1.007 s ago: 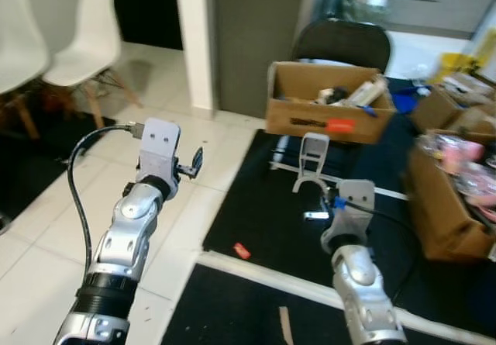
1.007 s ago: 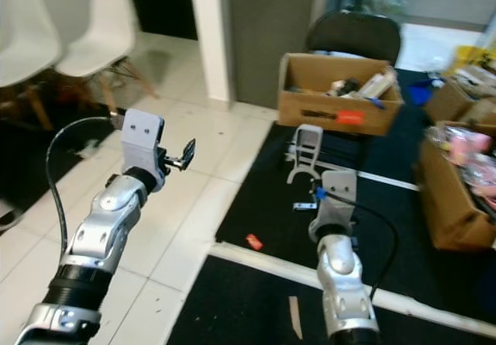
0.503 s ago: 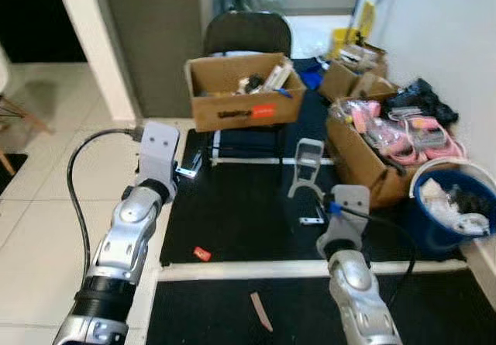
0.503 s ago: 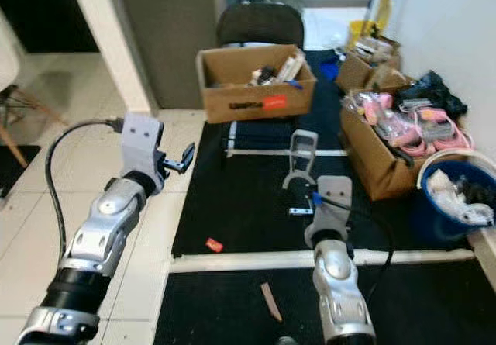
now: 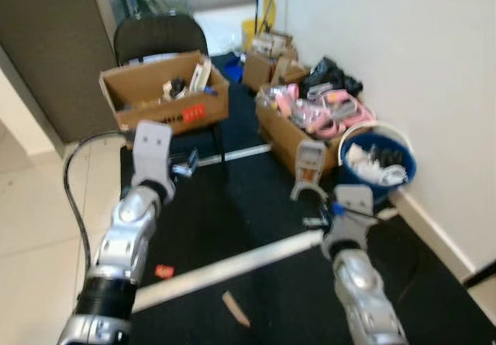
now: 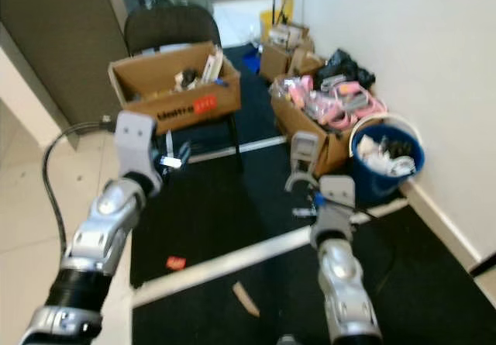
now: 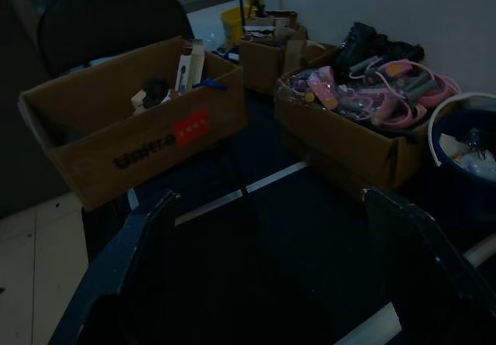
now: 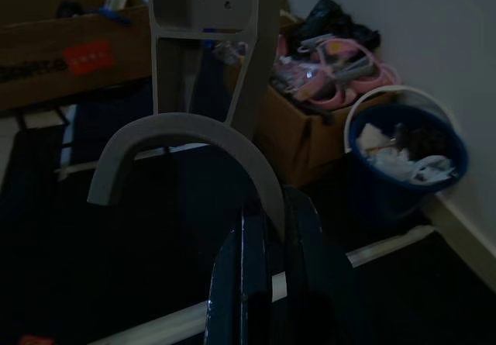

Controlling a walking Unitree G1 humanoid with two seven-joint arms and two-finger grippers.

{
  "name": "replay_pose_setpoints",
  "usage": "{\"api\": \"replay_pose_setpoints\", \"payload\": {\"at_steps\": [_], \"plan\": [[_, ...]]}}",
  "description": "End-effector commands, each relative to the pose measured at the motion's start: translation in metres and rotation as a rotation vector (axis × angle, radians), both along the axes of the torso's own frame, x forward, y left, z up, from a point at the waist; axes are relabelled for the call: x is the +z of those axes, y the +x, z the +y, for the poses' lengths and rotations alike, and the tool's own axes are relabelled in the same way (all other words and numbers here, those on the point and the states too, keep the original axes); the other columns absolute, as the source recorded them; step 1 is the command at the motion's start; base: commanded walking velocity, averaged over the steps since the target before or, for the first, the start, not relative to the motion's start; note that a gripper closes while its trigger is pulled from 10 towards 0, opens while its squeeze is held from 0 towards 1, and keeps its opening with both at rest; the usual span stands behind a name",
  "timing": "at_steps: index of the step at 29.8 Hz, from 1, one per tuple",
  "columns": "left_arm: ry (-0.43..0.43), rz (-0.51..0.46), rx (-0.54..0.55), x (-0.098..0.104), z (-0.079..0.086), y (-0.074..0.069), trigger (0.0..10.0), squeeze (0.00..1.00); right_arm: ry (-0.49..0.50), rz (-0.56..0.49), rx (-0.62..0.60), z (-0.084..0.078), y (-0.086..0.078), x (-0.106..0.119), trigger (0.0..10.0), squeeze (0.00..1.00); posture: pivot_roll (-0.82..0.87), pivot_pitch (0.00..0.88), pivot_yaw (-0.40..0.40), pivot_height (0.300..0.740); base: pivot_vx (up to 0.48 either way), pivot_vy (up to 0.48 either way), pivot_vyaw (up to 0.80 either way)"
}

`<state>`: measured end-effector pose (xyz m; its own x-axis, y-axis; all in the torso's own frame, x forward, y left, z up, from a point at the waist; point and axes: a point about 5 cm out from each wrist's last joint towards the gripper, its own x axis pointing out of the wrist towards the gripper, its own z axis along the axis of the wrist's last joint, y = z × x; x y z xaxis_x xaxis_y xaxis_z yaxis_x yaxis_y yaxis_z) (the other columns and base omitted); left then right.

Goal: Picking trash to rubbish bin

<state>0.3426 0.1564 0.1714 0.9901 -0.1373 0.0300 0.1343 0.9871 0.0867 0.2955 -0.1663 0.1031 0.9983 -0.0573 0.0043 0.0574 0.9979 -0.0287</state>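
My right gripper (image 5: 319, 210) is shut on a grey plastic bracket (image 5: 308, 168) with an arched foot; in the right wrist view the fingers (image 8: 256, 267) pinch that arch (image 8: 190, 139). A blue rubbish bin (image 5: 391, 186) with a white rim stands by the wall, ahead and to the right of this gripper, with paper and dark scraps inside (image 8: 407, 155). My left gripper (image 5: 186, 167) is raised at chest height and open, its fingers (image 7: 132, 267) spread wide with nothing between them. On the black mat lie a small red scrap (image 5: 163, 270) and a tan strip (image 5: 235, 309).
A cardboard box (image 5: 163, 97) of odds and ends rests on a black chair. Another box (image 5: 306, 124) with pink items sits beside the bin, smaller boxes (image 5: 267, 58) behind. A white strip (image 5: 225, 263) crosses the black mat. White wall on the right, pale tiles on the left.
The whole view has swung to the right: the white chairs have left the picture and the blue bin and wall have come in. Both arms keep their pose; the bracket stays held.
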Motion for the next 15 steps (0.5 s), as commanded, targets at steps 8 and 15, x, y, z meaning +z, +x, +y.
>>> {"api": "replay_pose_setpoints", "payload": {"at_steps": [8,15], "plan": [[-0.024,0.06,0.033,-0.0137,0.0094,-0.0033,10.0,0.0,0.013,0.033,0.01,0.0047,0.0002,-0.0063,10.0,0.0,-0.02,0.12,0.058,0.74,0.0,0.0,0.0],[-0.039,0.081,0.047,-0.0171,0.0114,-0.0038,10.0,0.0,0.004,0.039,0.014,0.0047,0.0016,-0.0074,10.0,0.0,-0.01,0.106,0.054,0.74,0.0,0.0,0.0]]}}
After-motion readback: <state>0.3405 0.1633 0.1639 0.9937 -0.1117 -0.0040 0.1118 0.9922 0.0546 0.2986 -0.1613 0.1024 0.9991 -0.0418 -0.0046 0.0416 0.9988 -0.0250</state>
